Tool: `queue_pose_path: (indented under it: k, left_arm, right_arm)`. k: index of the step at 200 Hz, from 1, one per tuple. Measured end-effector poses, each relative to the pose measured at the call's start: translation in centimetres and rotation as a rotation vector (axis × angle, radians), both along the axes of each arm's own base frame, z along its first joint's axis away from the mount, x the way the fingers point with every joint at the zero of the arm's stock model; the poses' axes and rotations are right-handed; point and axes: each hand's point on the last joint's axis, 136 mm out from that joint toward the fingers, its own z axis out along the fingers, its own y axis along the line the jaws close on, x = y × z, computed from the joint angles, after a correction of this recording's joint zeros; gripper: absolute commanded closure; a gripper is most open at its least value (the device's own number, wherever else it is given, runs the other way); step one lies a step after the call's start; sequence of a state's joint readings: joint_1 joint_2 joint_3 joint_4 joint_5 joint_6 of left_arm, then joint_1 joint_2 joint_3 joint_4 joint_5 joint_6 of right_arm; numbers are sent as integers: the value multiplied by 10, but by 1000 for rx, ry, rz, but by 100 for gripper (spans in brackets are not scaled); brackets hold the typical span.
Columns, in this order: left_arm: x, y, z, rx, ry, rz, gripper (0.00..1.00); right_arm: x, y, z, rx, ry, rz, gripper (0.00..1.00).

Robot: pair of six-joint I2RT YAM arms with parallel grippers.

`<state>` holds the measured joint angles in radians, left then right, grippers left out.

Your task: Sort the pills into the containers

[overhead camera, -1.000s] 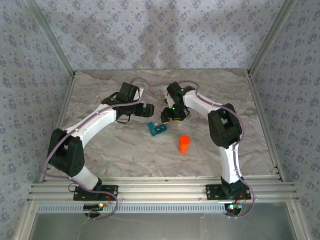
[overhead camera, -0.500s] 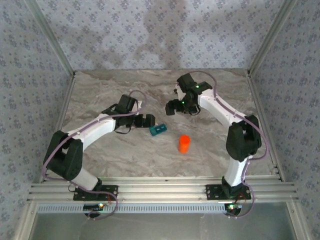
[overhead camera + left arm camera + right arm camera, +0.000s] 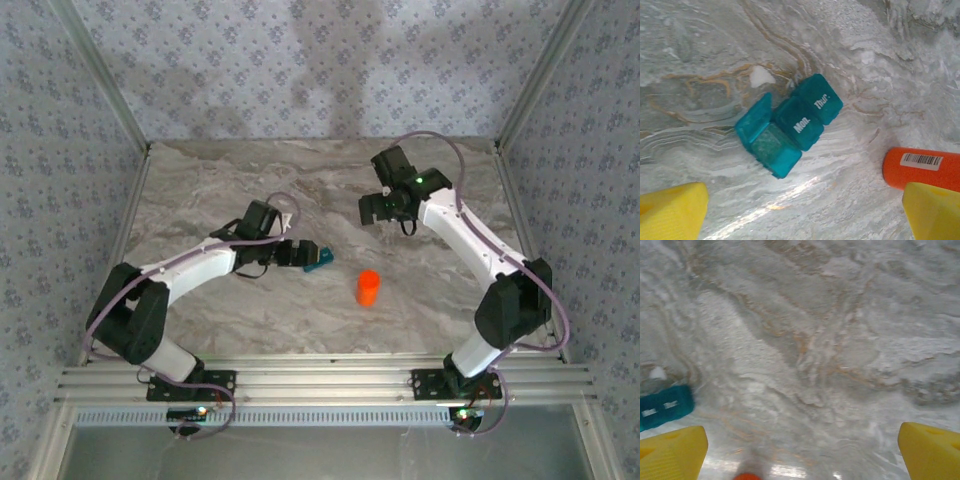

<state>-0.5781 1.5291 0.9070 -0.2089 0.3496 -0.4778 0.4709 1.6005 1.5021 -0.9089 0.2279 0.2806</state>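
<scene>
The teal containers [image 3: 799,121] are a strip of three joined compartments lying on the marble; two lids, marked "Mon." and "Thur.", are closed. The end lid [image 3: 754,119] stands flipped up over its open compartment [image 3: 771,146]. One white patch in the marble lies just beyond the strip. My left gripper [image 3: 802,215] is open just short of the strip, nothing between its yellow fingertips [image 3: 671,210]. From above, the left gripper [image 3: 300,255] nearly touches the containers [image 3: 319,257]. My right gripper [image 3: 370,210] hovers open and empty, well behind and to the right of the strip [image 3: 665,407].
An orange bottle [image 3: 368,287] with an orange cap stands right of and nearer than the strip; its barcode label [image 3: 921,160] shows beside my left gripper's right finger. Patterned walls and metal posts [image 3: 520,100] enclose the tabletop.
The right gripper has opened and pulled back, away from the strip to the far right. The left gripper has moved in toward the strip, staying open.
</scene>
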Motion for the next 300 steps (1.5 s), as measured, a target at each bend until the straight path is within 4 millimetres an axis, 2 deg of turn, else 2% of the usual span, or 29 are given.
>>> queue_pose_path:
  k: [43, 73, 107, 144, 191, 226, 261, 300]
  left_arm:
    - [-8, -14, -22, 19, 44, -30, 1]
    - [-10, -18, -30, 25, 59, -32, 1]
    - [-11, -21, -38, 32, 75, -34, 1]
    - [-7, -26, -45, 42, 89, -39, 1]
    - [8, -38, -37, 25, 66, -41, 1]
    - [21, -48, -32, 11, 50, -44, 1]
    - [25, -52, -35, 15, 55, -46, 1]
    - [29, -55, -29, 6, 45, -49, 1]
  right_arm:
    - [-3, -28, 3, -17, -12, -80, 0]
    - [-22, -46, -7, 42, 18, -136, 0]
    - [-44, -38, -18, 138, 48, -128, 0]
    - [-57, -27, -23, 235, 60, -114, 0]
    - [-79, -24, -32, 306, 77, -114, 5]
    - [-87, -24, -34, 331, 80, -117, 7]
    - [-91, -22, -36, 350, 85, -107, 8]
    - [-95, -19, -38, 360, 96, -97, 8]
